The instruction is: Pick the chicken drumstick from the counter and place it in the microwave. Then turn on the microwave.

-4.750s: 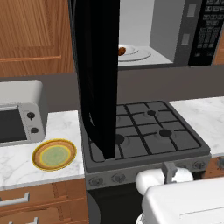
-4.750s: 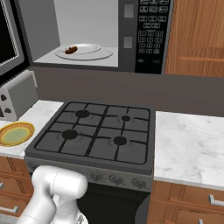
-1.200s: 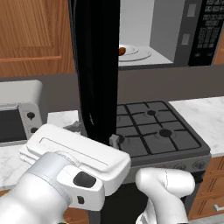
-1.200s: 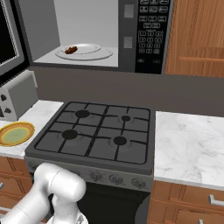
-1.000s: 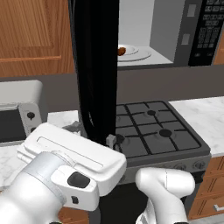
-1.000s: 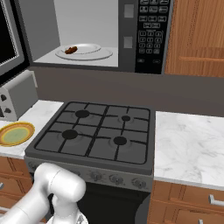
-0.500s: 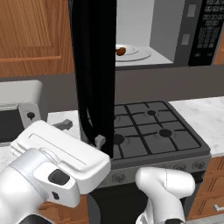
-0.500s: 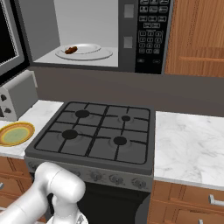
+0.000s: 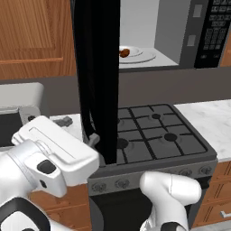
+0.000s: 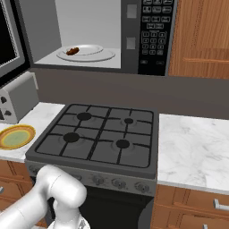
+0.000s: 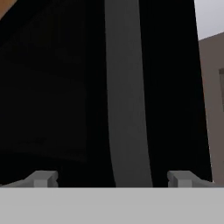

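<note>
Pincer (image 11: 113,178) spread wide, empty, facing the open microwave door (image 11: 78,87); chicken drumstick (image 10: 72,51) inside

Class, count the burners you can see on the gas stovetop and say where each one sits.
4: back left, back right, front left, front right on the stovetop. None seems hidden in the right base view.

Arm folded low: white forearm and hand block cross the lower left of the left base view, elbow link bulging at bottom centre. Gripper (image 11: 113,178) points forward, jaws spread wide and empty. Both grey fingertips (image 11: 43,178) sit far apart in the hand view.
</note>
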